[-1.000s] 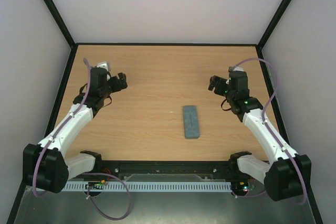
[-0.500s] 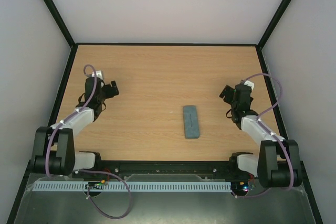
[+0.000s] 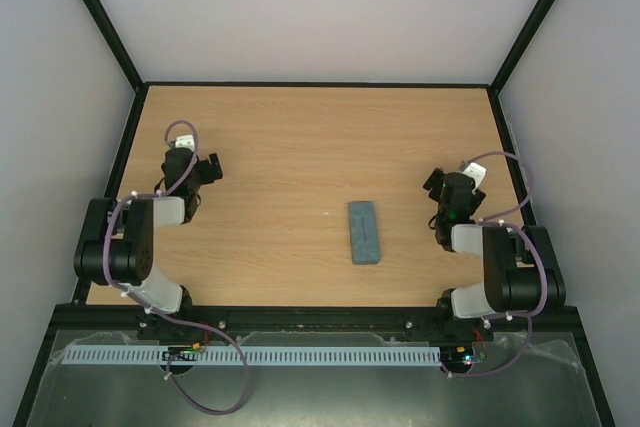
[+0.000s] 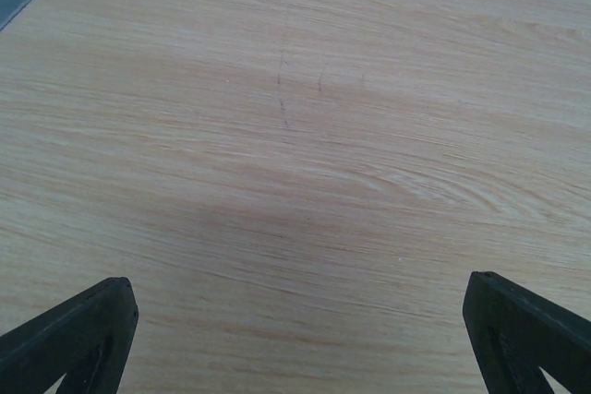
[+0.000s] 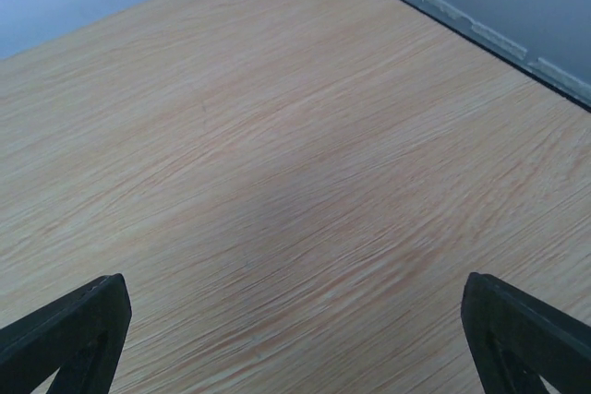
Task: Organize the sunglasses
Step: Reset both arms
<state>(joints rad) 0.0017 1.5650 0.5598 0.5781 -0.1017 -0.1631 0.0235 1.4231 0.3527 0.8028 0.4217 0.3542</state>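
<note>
The sunglasses are out of view in every frame. A shut grey-blue oblong case [image 3: 364, 232] lies on the wooden table a little right of centre. My left gripper [image 3: 209, 168] hangs at the left side of the table, folded back over its base, open with nothing between its fingers [image 4: 78, 334]. My right gripper [image 3: 436, 186] sits at the right side, just right of the case and apart from it. It too is open and empty, with its black fingers [image 5: 522, 334] spread wide over bare wood.
The wooden table [image 3: 300, 137] is bounded by black frame rails and pale walls at the back and both sides. A black rail [image 5: 462, 25] with the wall runs along the upper right of the right wrist view.
Both arms have drawn back from a reach over the table and folded toward their bases. The grippers stayed open. The case has not moved.
</note>
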